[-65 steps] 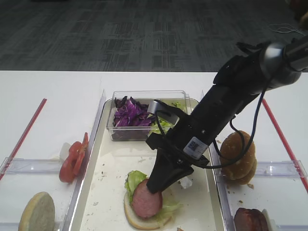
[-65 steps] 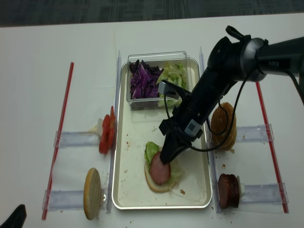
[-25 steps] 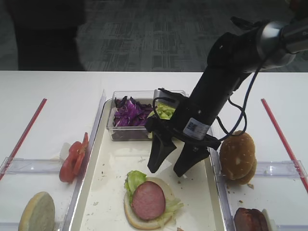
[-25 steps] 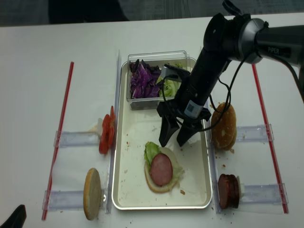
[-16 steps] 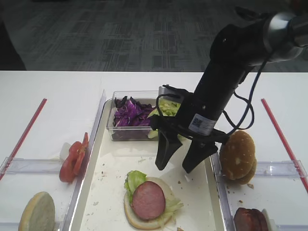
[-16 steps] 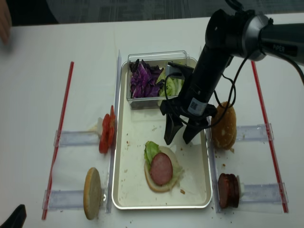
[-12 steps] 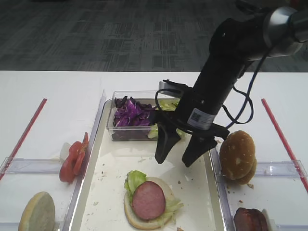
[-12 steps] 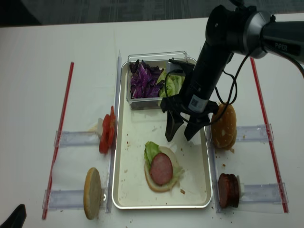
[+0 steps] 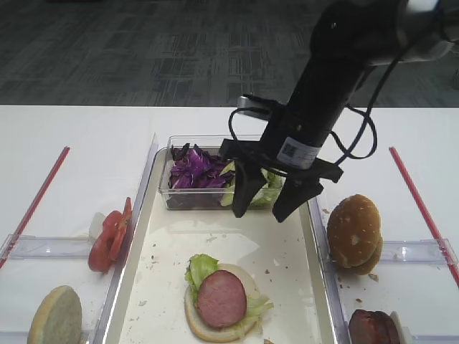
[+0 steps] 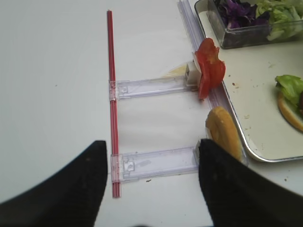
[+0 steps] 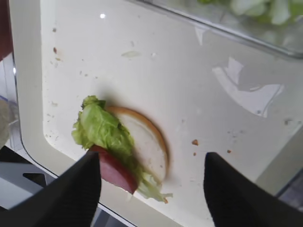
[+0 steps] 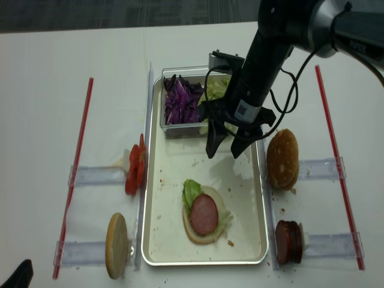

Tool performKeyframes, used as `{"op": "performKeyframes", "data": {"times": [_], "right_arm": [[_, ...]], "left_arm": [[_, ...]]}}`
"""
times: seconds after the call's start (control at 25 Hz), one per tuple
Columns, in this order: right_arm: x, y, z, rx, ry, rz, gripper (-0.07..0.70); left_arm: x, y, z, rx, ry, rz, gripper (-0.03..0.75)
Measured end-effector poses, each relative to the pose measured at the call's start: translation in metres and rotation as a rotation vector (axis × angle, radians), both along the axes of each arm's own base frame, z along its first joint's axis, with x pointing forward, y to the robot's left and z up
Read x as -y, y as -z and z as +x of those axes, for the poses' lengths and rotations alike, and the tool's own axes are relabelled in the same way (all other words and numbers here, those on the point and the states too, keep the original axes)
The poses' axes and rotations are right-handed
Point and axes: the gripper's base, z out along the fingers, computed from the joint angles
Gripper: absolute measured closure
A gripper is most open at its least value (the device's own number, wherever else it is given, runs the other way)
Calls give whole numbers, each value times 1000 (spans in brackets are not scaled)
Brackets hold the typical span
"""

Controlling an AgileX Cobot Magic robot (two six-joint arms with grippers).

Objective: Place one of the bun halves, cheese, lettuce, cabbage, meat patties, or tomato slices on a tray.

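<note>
Two black fingers of the right gripper [image 9: 264, 208] hang spread wide and empty above the tray [image 9: 294, 287]; directly below and slightly nearer the camera sits a bun half [image 9: 208, 326] topped with lettuce [image 9: 199, 269] and a meat patty [image 9: 219, 298]; just behind the gripper a clear box [image 9: 179, 197] holds cabbage [image 9: 192, 169]; tomato slices [image 9: 111, 235] stand well off to its left on the worktop [image 9: 79, 179]; the left gripper [image 10: 151, 189] hovers open over that side.
</note>
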Motion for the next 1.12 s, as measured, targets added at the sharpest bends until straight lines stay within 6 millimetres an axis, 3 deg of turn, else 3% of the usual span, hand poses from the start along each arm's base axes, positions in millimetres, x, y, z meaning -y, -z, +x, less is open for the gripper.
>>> {"op": "performKeyframes", "data": {"times": [0.36, 1.12], "right_arm": [[12, -34, -4, 126, -38, -67, 162], [25, -30, 0, 142, 17, -228, 163]], "left_arm": [[0, 0, 0, 0, 0, 0, 286], [0, 0, 0, 0, 0, 0, 286]]}}
